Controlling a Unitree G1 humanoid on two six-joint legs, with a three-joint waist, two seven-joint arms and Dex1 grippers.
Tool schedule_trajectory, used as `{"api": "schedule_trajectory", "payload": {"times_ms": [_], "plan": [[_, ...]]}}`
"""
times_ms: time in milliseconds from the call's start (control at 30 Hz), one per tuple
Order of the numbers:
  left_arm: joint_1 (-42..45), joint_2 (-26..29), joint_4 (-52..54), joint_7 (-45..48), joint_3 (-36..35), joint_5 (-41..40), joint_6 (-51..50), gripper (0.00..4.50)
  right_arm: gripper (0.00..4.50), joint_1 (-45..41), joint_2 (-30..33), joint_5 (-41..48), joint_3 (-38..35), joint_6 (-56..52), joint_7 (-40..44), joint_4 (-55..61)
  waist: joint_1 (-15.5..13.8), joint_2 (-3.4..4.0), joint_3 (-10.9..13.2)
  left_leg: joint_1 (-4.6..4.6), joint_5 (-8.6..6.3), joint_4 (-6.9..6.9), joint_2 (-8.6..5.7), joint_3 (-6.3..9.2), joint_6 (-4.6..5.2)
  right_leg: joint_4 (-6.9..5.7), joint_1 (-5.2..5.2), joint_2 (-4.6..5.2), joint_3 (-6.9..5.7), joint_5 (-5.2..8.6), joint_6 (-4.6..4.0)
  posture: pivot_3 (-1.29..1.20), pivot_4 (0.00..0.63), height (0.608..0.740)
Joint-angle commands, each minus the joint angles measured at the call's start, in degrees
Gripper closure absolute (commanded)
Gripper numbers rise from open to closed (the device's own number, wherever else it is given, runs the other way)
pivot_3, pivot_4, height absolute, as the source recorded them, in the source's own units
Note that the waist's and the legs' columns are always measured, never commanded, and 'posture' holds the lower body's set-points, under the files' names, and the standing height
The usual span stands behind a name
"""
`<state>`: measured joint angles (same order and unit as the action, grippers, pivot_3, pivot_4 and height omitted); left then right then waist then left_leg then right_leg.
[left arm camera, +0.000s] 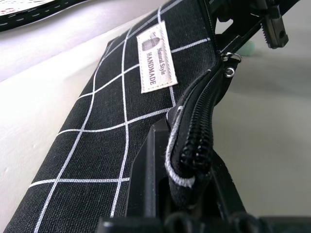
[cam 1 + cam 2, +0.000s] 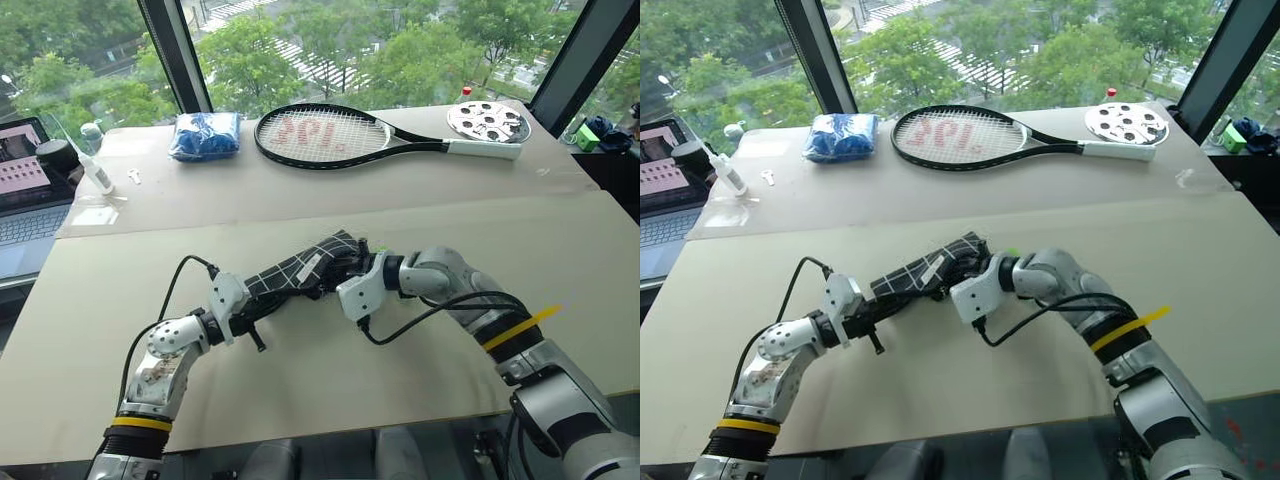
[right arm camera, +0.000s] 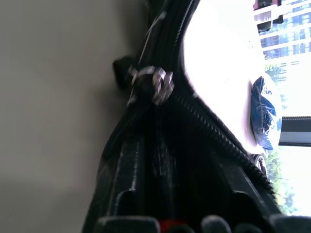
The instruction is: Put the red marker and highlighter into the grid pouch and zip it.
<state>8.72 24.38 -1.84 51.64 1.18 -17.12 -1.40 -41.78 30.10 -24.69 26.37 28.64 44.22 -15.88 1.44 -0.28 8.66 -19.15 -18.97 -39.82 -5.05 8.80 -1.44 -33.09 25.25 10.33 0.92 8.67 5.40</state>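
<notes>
Nearest the desk's near edge, the left gripper has its fingers closed on the near end of the pouch, pinching the fabric just under the zipper and holding it off the desk. From that grip the pouch's long axis runs away and to the right, rising toward the middle of the desk, with the white label on its flat side and the zipper line along its lower edge. At the far end sits the right gripper, pointing down and to the left into the pouch's mouth; its fingers are parted, though the pouch covers their tips. In the right wrist view the metal slider sits close ahead of that gripper, with the two zipper rows spreading apart toward the camera, so the mouth is open at the right gripper's end. A bit of red shows at the base of that view, probably the marker, and a pale green spot at the pouch's far end is likely the highlighter, though neither is clear. Closing would fall to the right gripper, the nearer one to the slider, pulling along the pouch's axis while the left anchors the other end. Beyond, near the desk's far edge, lie a racket and a blue bundle.
</notes>
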Motion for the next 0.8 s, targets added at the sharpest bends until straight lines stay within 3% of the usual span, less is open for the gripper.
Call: {"api": "schedule_trajectory", "payload": {"times_ms": [33,267,400,600,800], "plan": [[0.8,-1.0,2.5,-0.9,-1.1,-2.2,-0.5,4.5,1.67,-1.2,2.1,12.0,-8.8,-9.7,5.1,2.7,-0.2,0.0,0.0,-0.01,0.0,0.0,-0.01,0.0,0.0,0.0,0.0,0.01,0.0,0.0,0.0,0.0,0.15,0.74],[1.1,-1.4,3.2,-2.4,-2.4,-4.2,-2.4,4.5,1.67,-0.8,9.3,30.1,-23.0,-28.6,12.5,6.4,-0.5,0.0,0.0,0.0,0.0,0.02,0.01,0.02,0.0,0.01,0.0,-0.01,-0.01,-0.01,-0.01,0.0,0.15,0.74],[1.0,-1.3,3.0,-2.3,-2.7,-4.4,-2.5,4.5,1.67,4.8,13.3,32.7,-27.6,-37.8,11.6,7.8,-0.6,-0.01,0.0,-0.02,-0.01,0.02,0.01,0.01,0.01,0.01,0.0,0.0,-0.01,-0.01,-0.01,0.0,0.15,0.74],[1.0,-1.4,2.8,-2.3,-3.0,-4.5,-2.6,4.5,1.67,13.7,9.0,39.9,-31.8,-59.7,3.9,20.1,-0.3,0.0,0.0,-0.02,-0.01,0.01,0.02,-0.02,0.02,-0.01,0.01,0.01,0.03,-0.02,-0.02,0.0,0.15,0.74],[0.8,-1.4,2.9,-2.2,-3.0,-4.4,-2.7,4.5,1.67,19.6,6.0,40.9,-28.7,-71.8,-2.1,28.6,-0.8,0.0,0.0,-0.03,-0.01,-0.04,0.0,-0.03,0.02,-0.01,0.0,0.01,0.04,-0.04,-0.01,0.0,0.15,0.74]]}}
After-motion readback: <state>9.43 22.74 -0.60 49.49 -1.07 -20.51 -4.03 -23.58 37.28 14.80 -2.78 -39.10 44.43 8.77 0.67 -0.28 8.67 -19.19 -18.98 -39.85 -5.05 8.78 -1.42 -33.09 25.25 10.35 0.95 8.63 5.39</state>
